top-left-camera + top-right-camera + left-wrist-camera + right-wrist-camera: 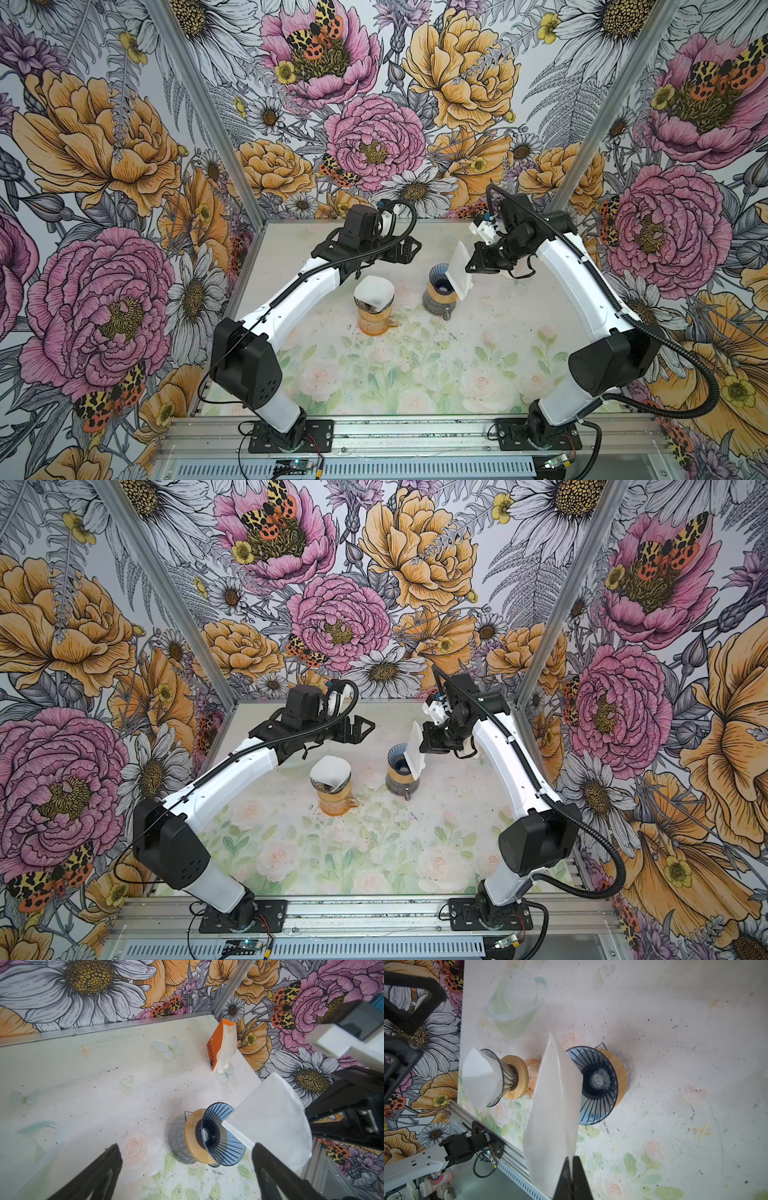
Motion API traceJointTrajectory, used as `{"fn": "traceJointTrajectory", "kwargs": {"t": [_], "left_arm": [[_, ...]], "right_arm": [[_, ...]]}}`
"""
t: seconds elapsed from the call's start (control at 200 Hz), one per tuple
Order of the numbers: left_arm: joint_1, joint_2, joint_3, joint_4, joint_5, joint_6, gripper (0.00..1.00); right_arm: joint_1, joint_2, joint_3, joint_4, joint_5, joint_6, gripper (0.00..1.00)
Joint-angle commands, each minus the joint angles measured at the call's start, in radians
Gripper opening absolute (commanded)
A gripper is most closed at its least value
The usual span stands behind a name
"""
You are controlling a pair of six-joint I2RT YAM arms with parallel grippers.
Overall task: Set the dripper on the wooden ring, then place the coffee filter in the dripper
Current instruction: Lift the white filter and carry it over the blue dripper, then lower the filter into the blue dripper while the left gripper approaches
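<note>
Coffee filter (462, 272) was pinched flat by one edge in the right gripper (572, 1167), whose jaws were clamped tight on the paper. It hung tilted right at the rim of the blue dripper (439, 277), on the side facing the right arm. It wasn't seated in the cone, and honestly I couldn't tell if the paper was touching the rim or just above it. In the left wrist view the filter's crimped seam crossed over the edge of the dripper.

That dripper sat on a wooden collar (193, 1136) on top of a grey glass jug (437, 306), roughly mid-table (374, 374).

The left gripper (409, 251) was up in the air behind the two brewers, jaws spread wide apart, nothing in them.

Just left of the blue one stood a second dripper (500, 1078) on an orange jug (374, 322), with a white filter (373, 291) sitting in it. A bag of coffee (222, 1047) stood in the far corner.
</note>
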Motion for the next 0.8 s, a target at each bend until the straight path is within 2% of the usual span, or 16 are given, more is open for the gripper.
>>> {"fn": "traceJointTrajectory", "kwargs": {"t": [0.0, 0.385, 0.796], "left_arm": [[-0.021, 0.017, 0.036, -0.008, 0.063, -0.004, 0.99], [-0.060, 0.101, 0.122, -0.014, 0.149, -0.048, 0.99], [-0.065, 0.151, 0.137, -0.020, 0.168, -0.043, 0.99]], "right_arm": [[0.015, 0.023, 0.042, -0.018, 0.052, 0.026, 0.00], [0.067, 0.170, 0.155, -0.017, 0.111, 0.081, 0.00], [0.069, 0.211, 0.159, 0.034, 0.101, 0.109, 0.00]]}}
